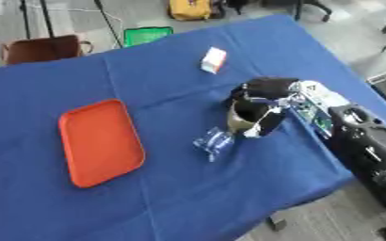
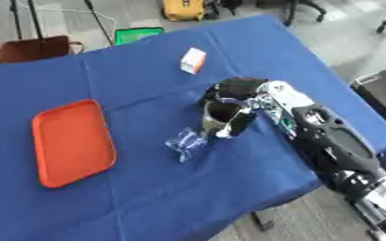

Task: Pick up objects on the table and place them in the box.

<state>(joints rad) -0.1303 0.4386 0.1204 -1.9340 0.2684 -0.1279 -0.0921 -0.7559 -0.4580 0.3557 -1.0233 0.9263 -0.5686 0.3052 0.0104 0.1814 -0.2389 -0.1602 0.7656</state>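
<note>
My right hand (image 1: 262, 94) reaches in from the right over the blue table (image 1: 188, 197), its fingers curled round a dark, olive-toned cylindrical object (image 1: 244, 117) that stands roughly upright. Just left of and below it lies a small clear crumpled wrapper (image 1: 213, 143) with blue marks. A small white and orange box (image 1: 213, 60) lies farther back on the cloth. An empty orange tray (image 1: 100, 141) sits at the left. My left hand shows in neither view.
The table's near edge runs diagonally at the lower right, with grey floor beyond. Behind the table on the floor are a brown bag (image 1: 41, 48), a green item (image 1: 147, 35) and a yellow item (image 1: 189, 8).
</note>
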